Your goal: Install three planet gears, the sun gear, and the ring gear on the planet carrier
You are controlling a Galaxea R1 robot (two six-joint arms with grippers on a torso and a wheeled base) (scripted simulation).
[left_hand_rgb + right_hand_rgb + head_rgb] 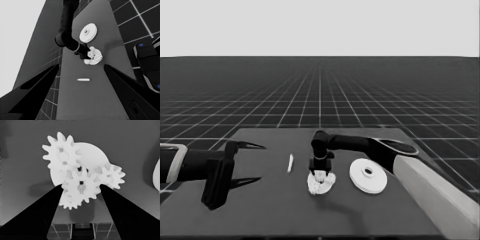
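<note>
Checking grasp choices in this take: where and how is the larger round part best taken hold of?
Probably by the raised hub around its central hole, from above. The larger round part lies flat and apart from the smaller round part, where the right gripper is at the gears; its central hole looks too small for fingers.

Dark desk [260, 210] across the lower half of the head view, far edge just under the floor grid. Lying on it left of centre, a thin white piece [290, 163], alone; at centre, the smaller round part [321, 184], flat on the desk and bearing toothed gears; right of centre, just beside it but apart, the larger round part [367, 175] with its small central hole. In the left wrist view, the same three things in a row along the desk: thin piece [83, 80], smaller round part [94, 58], larger round part [88, 32].
</note>
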